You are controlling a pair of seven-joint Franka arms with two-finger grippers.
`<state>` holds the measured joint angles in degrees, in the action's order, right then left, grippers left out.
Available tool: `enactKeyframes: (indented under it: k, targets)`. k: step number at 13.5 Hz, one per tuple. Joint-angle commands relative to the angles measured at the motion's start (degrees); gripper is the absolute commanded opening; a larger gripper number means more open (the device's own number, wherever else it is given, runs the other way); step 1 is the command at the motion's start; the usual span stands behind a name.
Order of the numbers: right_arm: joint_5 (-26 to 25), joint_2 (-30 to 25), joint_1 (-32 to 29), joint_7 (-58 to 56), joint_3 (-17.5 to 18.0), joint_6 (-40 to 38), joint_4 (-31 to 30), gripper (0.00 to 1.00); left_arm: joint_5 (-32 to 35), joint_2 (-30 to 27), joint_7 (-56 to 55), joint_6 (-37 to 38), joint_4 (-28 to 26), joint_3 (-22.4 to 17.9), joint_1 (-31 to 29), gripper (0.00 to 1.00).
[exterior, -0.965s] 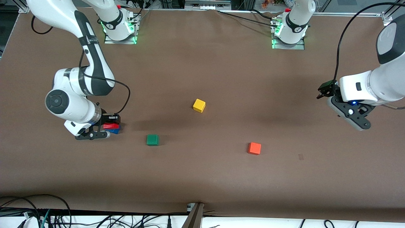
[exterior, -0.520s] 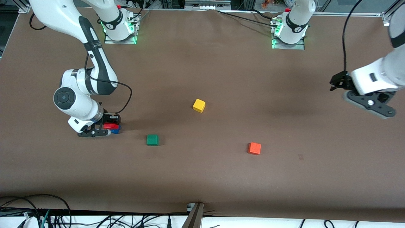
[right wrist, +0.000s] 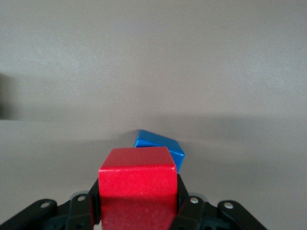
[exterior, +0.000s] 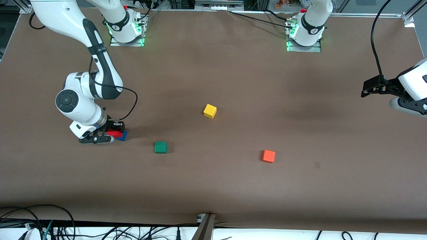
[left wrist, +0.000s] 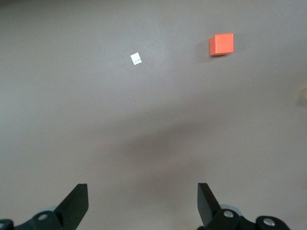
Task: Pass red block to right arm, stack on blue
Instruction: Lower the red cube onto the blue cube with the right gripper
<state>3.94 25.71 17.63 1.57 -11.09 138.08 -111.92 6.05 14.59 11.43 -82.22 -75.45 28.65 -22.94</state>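
My right gripper (exterior: 113, 132) is shut on the red block (exterior: 114, 133), low over the table toward the right arm's end. The red block (right wrist: 137, 184) sits between the black fingers in the right wrist view. The blue cube (exterior: 122, 136) lies on the table right beside and partly under the red block; in the right wrist view the blue cube (right wrist: 160, 146) shows just past the red one, turned at an angle. My left gripper (exterior: 373, 87) is open and empty, raised over the table's edge at the left arm's end; its fingertips (left wrist: 77, 203) stand wide apart.
A green cube (exterior: 160, 147), a yellow cube (exterior: 210, 111) and an orange cube (exterior: 268, 156) lie apart on the brown table (exterior: 233, 186). The orange cube (left wrist: 221, 44) and a small white scrap (left wrist: 136, 58) show in the left wrist view.
My left arm has drawn back and up toward its end of the table. My right gripper has shifted slightly with the red block, staying by the blue cube.
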Motion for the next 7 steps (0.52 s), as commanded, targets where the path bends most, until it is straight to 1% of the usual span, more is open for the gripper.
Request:
enactKeyframes:
  k: [1,5,6,7]
  targets:
    - [-0.9,-1.4,0.2,-0.4,-0.2,2.0,-2.5,0.09,-0.9,-0.4,-0.7,0.5,0.0,0.3,-0.2,1.0]
    - [-0.9,-1.0,0.1,-0.4,-0.3,4.8,-4.8,0.09,-0.9,-0.5,-0.6,0.6,-0.1,0.3,0.1,1.0]
    - [-0.9,-0.9,0.1,-0.4,-0.4,5.3,-4.9,0.1,-0.9,-1.5,-0.7,0.5,-1.3,-0.3,0.4,1.0]
    - [-0.9,-0.9,0.1,-0.4,-0.4,5.3,-4.9,0.1,-1.0,-2.9,-0.9,0.3,-2.9,-1.9,2.0,1.0]
